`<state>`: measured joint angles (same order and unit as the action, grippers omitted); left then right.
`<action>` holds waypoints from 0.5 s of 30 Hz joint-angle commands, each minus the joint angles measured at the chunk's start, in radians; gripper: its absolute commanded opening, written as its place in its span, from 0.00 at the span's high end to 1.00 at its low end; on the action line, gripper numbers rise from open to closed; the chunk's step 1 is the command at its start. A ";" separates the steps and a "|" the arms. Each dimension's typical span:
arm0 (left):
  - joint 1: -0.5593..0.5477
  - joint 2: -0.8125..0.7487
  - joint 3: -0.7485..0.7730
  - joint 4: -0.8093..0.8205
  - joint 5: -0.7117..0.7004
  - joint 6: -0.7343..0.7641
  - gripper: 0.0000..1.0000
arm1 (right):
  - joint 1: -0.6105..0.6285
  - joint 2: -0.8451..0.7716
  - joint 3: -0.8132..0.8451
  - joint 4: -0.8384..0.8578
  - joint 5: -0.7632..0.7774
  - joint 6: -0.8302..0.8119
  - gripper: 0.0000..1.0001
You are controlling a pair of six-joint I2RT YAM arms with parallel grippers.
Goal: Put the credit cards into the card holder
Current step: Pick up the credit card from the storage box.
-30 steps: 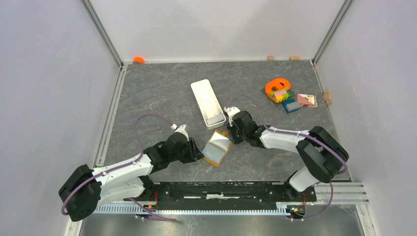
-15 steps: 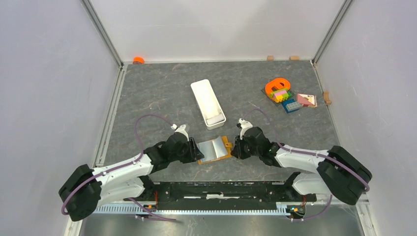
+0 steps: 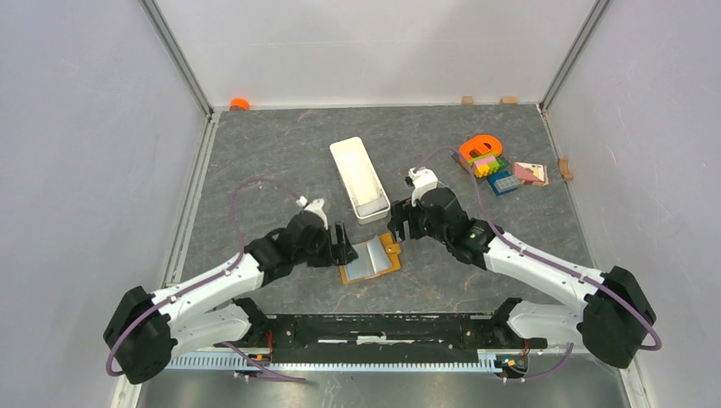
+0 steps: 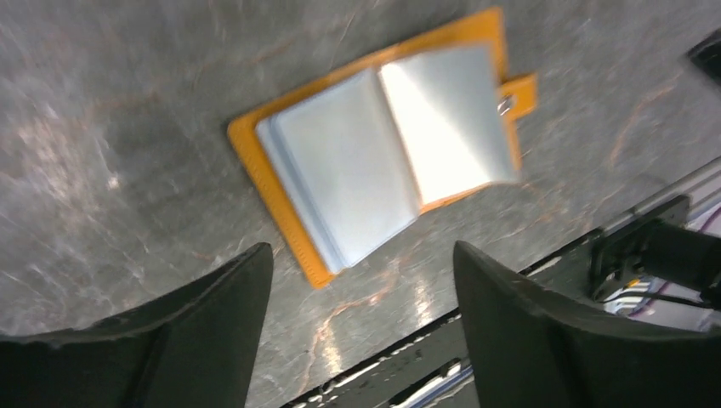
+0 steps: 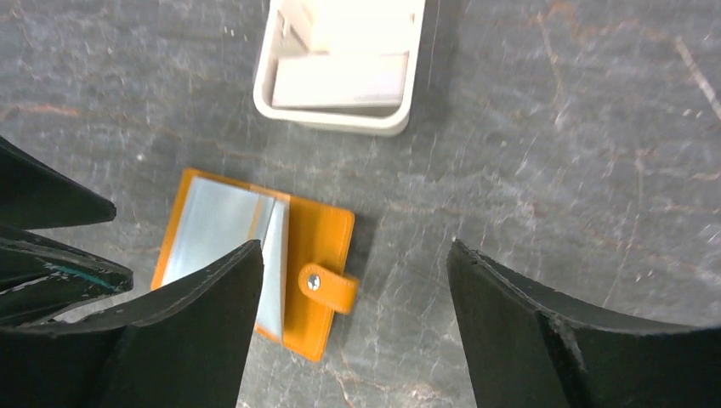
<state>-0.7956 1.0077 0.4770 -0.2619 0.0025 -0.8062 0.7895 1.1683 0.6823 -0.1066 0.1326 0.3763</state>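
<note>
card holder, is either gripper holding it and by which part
Nothing is held. The card holder lies open on the table; left gripper and right gripper are both open.

from above the light is bright, even and soft, with only faint shadows under my arms on the grey table (image 3: 281, 153). my left wrist view is smeared all over: a white glare burns out one inner pocket of the card holder (image 4: 374, 161), and my left fingers (image 4: 544, 340) are dark, unfocused shapes. my right wrist view is sharper, the white tray (image 5: 332, 121) casts a soft shadow beside it, and my right fingers (image 5: 561, 340) are black and fuzzy-edged.
</note>
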 commanded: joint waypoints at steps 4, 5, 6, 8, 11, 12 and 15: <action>0.071 0.170 0.452 -0.206 0.039 0.423 0.03 | -0.052 -0.010 0.095 -0.041 0.083 -0.058 0.11; 0.073 0.233 0.526 -0.227 0.052 0.487 0.01 | -0.064 -0.022 0.088 -0.039 0.078 -0.067 0.09; 0.073 0.282 0.582 -0.241 0.063 0.540 0.00 | -0.079 -0.041 0.077 -0.037 0.070 -0.077 0.08; 0.074 0.393 0.676 -0.242 0.071 0.639 0.00 | -0.107 -0.078 0.050 -0.028 0.052 -0.091 0.05; 0.085 0.534 0.775 -0.236 0.103 0.774 0.00 | -0.155 -0.148 0.000 -0.006 -0.003 -0.106 0.02; 0.090 0.583 0.804 -0.238 0.125 0.803 0.00 | -0.168 -0.170 -0.014 0.001 -0.016 -0.111 0.02; 0.113 0.674 0.858 -0.231 0.193 0.894 0.01 | -0.210 -0.228 -0.054 0.010 -0.052 -0.131 0.02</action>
<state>-0.7113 1.5772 1.2671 -0.4423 0.0933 -0.1513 0.6220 1.0103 0.6697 -0.1432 0.1398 0.2905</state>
